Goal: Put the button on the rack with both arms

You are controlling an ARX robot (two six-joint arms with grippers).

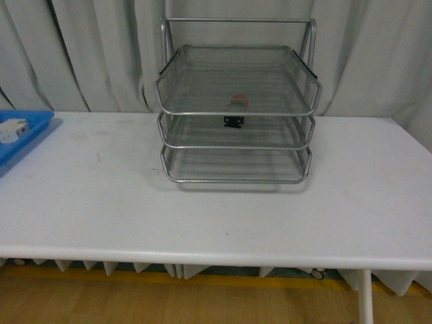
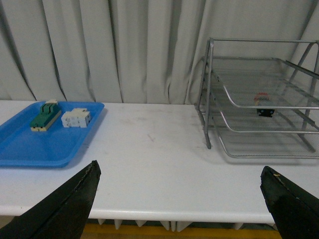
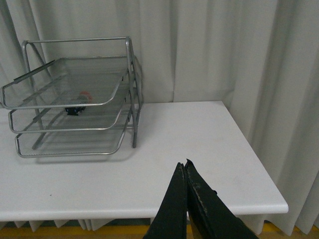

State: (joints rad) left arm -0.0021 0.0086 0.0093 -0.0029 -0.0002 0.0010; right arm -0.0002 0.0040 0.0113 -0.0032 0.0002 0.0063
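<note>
The silver wire-mesh rack (image 1: 236, 147) stands at the back middle of the white table. The button (image 1: 235, 113), red cap on a dark body, sits in its middle tier. It also shows in the left wrist view, button (image 2: 263, 103) inside the rack (image 2: 214, 94), and in the right wrist view, button (image 3: 78, 103) inside the rack (image 3: 127, 84). My left gripper (image 2: 179, 172) hangs open in front of the table, holding nothing. My right gripper (image 3: 182, 164) is shut and empty, also in front of the table, well away from the rack. Neither arm shows in the front view.
A blue plastic tray (image 2: 30, 149) lies at the table's left end, holding a green-and-cream switch (image 2: 45, 115) and a white block (image 2: 76, 118). The same tray (image 1: 34, 131) shows at the front view's left edge. Grey curtains hang behind; the table's right edge (image 3: 269, 184) is close.
</note>
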